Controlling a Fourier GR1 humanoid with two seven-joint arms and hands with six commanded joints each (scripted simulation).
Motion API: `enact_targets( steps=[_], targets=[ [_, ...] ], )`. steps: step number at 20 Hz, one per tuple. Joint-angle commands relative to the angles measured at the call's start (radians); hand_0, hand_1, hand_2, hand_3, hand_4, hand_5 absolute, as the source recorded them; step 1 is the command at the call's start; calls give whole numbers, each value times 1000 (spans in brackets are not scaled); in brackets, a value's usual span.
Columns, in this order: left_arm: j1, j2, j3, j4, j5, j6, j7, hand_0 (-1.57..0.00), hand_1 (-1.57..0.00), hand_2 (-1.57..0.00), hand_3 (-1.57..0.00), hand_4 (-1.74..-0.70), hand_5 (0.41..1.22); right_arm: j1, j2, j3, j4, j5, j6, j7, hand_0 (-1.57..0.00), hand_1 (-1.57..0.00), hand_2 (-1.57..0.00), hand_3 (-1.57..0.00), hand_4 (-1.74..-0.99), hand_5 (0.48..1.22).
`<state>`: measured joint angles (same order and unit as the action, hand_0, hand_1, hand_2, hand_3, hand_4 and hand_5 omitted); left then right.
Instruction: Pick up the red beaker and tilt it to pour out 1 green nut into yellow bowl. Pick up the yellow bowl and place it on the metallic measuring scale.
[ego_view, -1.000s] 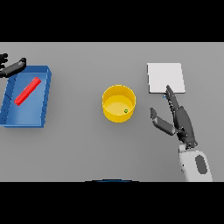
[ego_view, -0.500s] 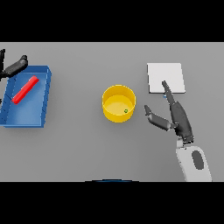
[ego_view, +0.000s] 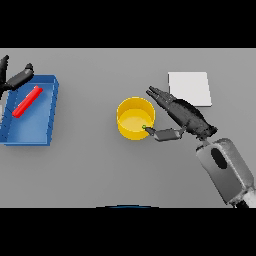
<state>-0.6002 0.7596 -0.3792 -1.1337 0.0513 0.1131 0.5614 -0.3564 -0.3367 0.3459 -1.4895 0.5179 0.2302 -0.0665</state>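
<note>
Single head view, looking steeply down on the grey table (ego_view: 100, 170), moderately close

No legible text, labels or numbers anywhere.

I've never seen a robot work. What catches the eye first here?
A bright yellow bowl sits mid-table, with the dark right hand open right beside it. At far left a red beaker lies in a blue tray, the left hand above it.
</note>
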Motion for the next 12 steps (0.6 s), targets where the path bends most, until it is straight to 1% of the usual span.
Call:
enact_targets(
  steps=[1, 5, 6, 7, 9, 10, 11, 12],
  targets=[
    [10, 10, 4, -6, 4, -2, 1, -1, -1, -1, 0, -747, 711, -23, -12, 23, 13, 30, 10, -8, -1, 1, 1, 1, -1230, 620],
    [12, 2, 9, 13, 10, -5, -23, 0, 0, 0, 1, -754, 714, -115, -49, 100, 54, 94, 85, -52, 0, 1, 1, 1, -1234, 620],
    [12, 10, 14, 11, 15, -11, -22, 0, 0, 0, 1, -755, 716, -131, -46, 124, 70, 112, 94, -61, 0, 1, 1, 1, -1231, 625],
    [9, 5, 14, 11, 15, -6, -18, 0, 0, 1, 1, -755, 717, -153, -50, 147, 82, 129, 122, -53, 1, 1, 1, 1, -1226, 632],
    [19, 0, 18, 13, 14, 7, -36, 1, 1, 1, 1, -762, 720, -187, -63, 167, 104, 140, 152, -78, 1, 1, 1, 1, -1212, 638],
    [15, 4, 22, 9, 17, 6, -35, 1, 1, 1, 1, -766, 721, -189, -60, 185, 116, 152, 160, -83, 1, 1, 1, 1, -1210, 641],
    [20, 3, 27, 10, 25, 4, -51, 1, 1, 1, 1, -773, 721, -198, -55, 199, 123, 162, 168, -82, 1, 1, 1, 1, -1212, 645],
    [19, -1, 28, 11, 30, 2, -45, 1, 1, 1, 1, -780, 721, -215, -51, 203, 126, 161, 179, -80, 1, 1, 1, 1, -1214, 648]
  ],
)
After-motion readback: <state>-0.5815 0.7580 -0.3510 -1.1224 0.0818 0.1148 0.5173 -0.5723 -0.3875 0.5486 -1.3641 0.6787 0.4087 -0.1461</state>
